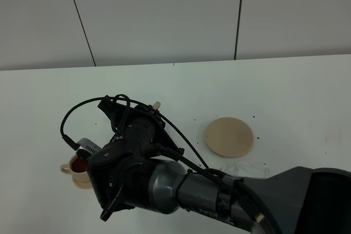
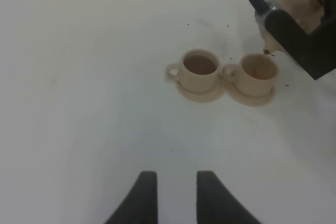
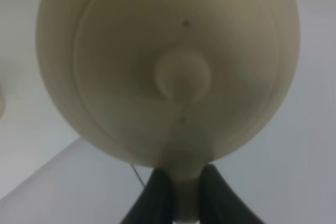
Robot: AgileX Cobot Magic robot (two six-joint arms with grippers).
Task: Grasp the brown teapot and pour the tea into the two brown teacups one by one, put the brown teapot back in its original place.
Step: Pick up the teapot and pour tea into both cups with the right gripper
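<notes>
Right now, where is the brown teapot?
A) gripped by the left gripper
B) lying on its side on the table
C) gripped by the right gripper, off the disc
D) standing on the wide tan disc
C: the right gripper is closed on the handle of the brown teapot, and the wide tan disc has nothing on it in the high view.

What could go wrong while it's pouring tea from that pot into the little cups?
The teapot spout hangs at the rim of the teacup next to it, not over its middle, so tea may miss; dark specks already dot the table. The right gripper pinches only the thin handle, so the tilted pot could swing or slip. The other teacup, holding tea, stands right beside; a bump might spill it.
</notes>
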